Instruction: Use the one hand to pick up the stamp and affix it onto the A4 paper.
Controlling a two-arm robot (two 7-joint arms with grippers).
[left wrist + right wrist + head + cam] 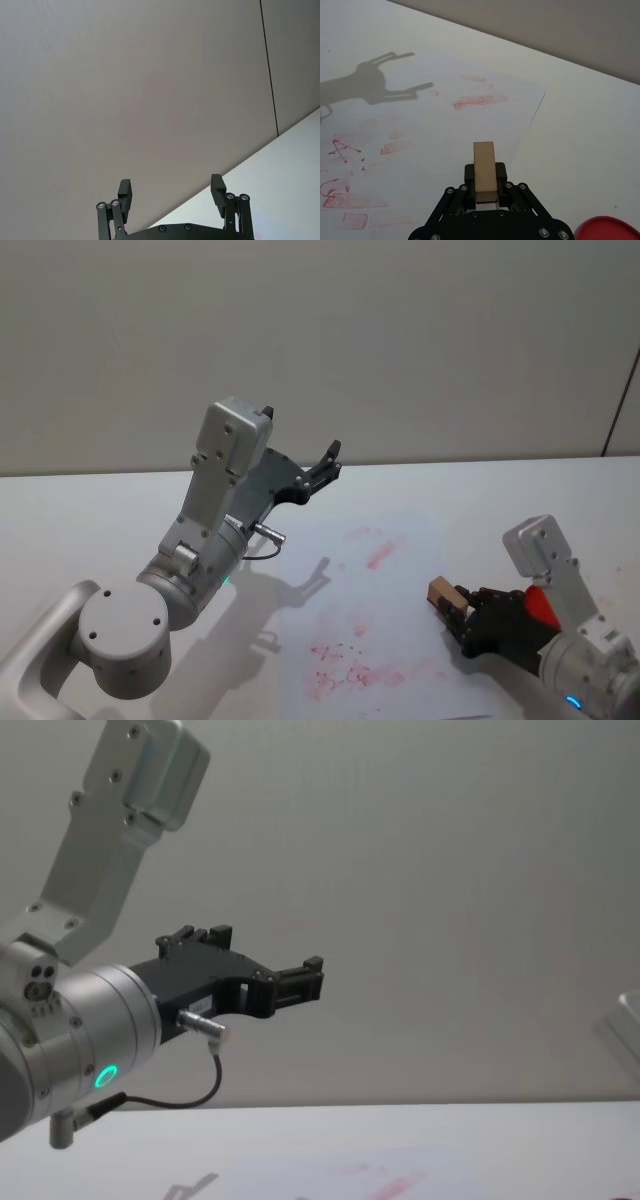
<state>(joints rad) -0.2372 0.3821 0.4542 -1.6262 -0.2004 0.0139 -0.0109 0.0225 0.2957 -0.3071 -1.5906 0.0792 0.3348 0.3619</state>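
While the left claw [325,465] hangs raised and idle, the right claw [455,610] grips a wooden stamp [484,170] at the edge of a sheet of paper [385,585].
The right claw is low over the white table [100,520], its black fingers closed on the sides of the pale block, which points towards the sheet's right edge; I cannot tell whether it touches. The paper carries red smears [480,101]. The left claw's fingers are spread apart, holding nothing, high above the table's left side.
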